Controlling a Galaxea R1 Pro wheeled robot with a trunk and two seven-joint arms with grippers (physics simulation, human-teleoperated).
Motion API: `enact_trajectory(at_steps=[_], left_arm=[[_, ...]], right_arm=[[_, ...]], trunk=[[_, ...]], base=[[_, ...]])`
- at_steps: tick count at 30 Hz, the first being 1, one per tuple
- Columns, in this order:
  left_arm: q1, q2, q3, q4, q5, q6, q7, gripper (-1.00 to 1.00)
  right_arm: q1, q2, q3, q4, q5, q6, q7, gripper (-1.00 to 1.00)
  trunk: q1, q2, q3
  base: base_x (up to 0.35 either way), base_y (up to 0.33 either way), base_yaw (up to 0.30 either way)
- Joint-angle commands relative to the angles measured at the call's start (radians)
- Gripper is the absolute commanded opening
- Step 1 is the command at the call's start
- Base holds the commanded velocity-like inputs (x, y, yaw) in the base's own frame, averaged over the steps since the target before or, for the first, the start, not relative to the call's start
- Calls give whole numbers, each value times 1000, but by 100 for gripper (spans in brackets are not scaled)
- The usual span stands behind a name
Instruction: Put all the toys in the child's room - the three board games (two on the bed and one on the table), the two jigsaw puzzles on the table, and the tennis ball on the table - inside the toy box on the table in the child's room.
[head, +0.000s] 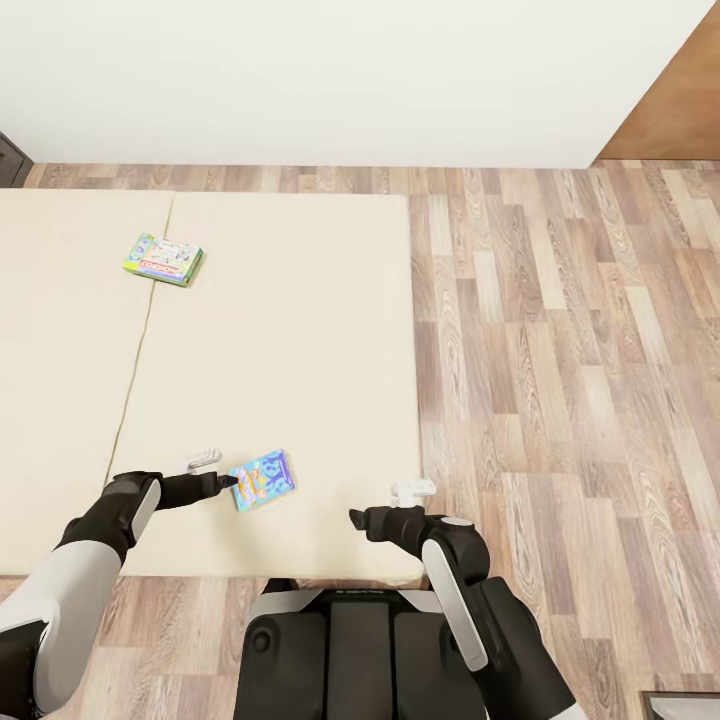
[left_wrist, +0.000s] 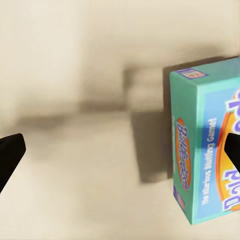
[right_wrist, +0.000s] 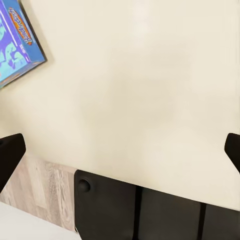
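Observation:
Two board games lie on the beige bed (head: 300, 330). The small blue board game (head: 262, 479) rests near the front edge, and the green-edged multicolour one (head: 163, 259) lies farther back on the left. My left gripper (head: 222, 468) is open just left of the blue box, low over the mattress. In the left wrist view the blue box (left_wrist: 205, 145) sits by one fingertip (left_wrist: 234, 150), off to one side of the open left gripper (left_wrist: 120, 155). My right gripper (head: 392, 502) hovers open over the bed's front right corner, empty. The blue box's corner (right_wrist: 15, 40) shows beyond the open right gripper (right_wrist: 120, 150).
Wood plank floor (head: 560, 350) runs along the bed's right side and in front. A white wall (head: 350, 80) stands behind, with a brown wooden panel (head: 680, 100) at the far right. My dark base (head: 340, 650) is pressed against the bed's front edge.

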Motion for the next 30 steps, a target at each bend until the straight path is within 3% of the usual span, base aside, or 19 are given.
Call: enact_trajectory(at_steps=[1, 30], left_arm=[[-1, -1, 6, -1, -6, 6, -7, 100], [-1, -2, 7, -1, -5, 6, -7, 100]], right_arm=[[0, 0, 1, -1, -10, 4, -10, 100], [0, 0, 1, -1, -10, 4, -10, 100]], trunk=[[1, -2, -1], [1, -2, -1]], base=[[0, -55, 0], [0, -122, 0]])
